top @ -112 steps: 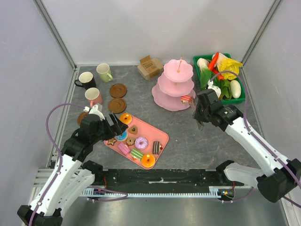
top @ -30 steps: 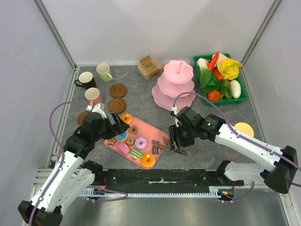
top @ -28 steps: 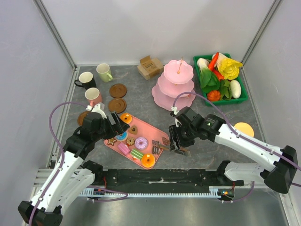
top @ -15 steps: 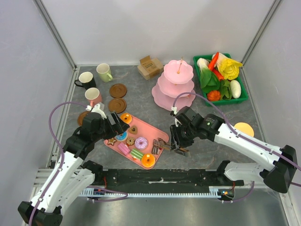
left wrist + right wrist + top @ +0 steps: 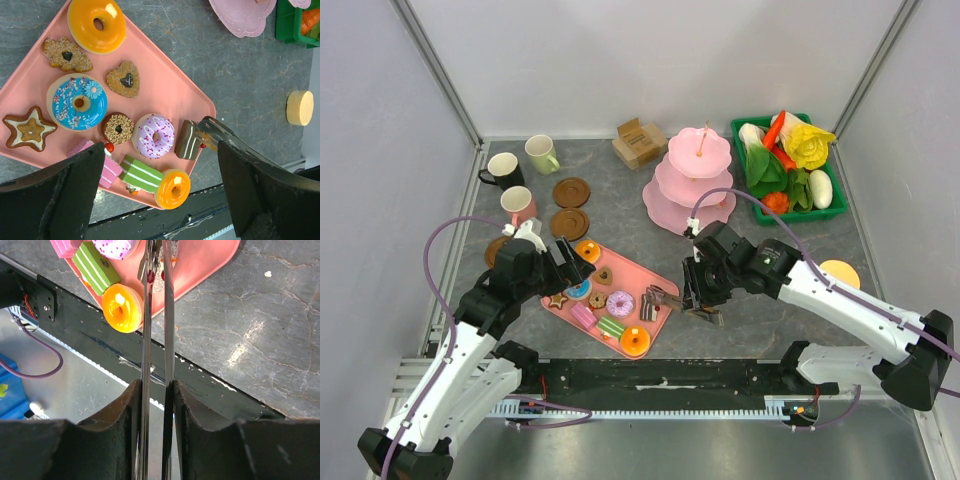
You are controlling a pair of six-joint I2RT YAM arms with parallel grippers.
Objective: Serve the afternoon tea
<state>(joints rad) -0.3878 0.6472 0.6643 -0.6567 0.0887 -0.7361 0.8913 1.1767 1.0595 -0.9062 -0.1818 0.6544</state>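
My right gripper [image 5: 704, 297] is shut on metal tongs [image 5: 665, 297], seen between its fingers in the right wrist view [image 5: 155, 315]. The tong tips pinch a brown striped cake slice [image 5: 186, 146] at the right corner of the flat pink tray [image 5: 665, 283]. My left gripper [image 5: 566, 262] hangs open and empty above the tray's left end. Donuts, cookies and cake slices lie on the tray, among them an orange donut [image 5: 172, 189] and a purple donut [image 5: 155, 135]. The black mug [image 5: 500, 170], pale green mug [image 5: 542, 153], pink mug [image 5: 518, 204] and brown coasters [image 5: 571, 191] stand at the back left.
A pink three-tier stand [image 5: 690, 180] stands at centre back, with a cardboard box [image 5: 638, 142] to its left. A green basket of toy vegetables [image 5: 785, 165] is at the back right. A yellow disc [image 5: 838, 272] lies beside my right arm. The table's black front rail [image 5: 200, 385] is just below the tray.
My right arm came from the tiered stand down to the tray's right corner with the tongs. In the last second the tongs closed in on the brown cake slice. My left arm has not moved.
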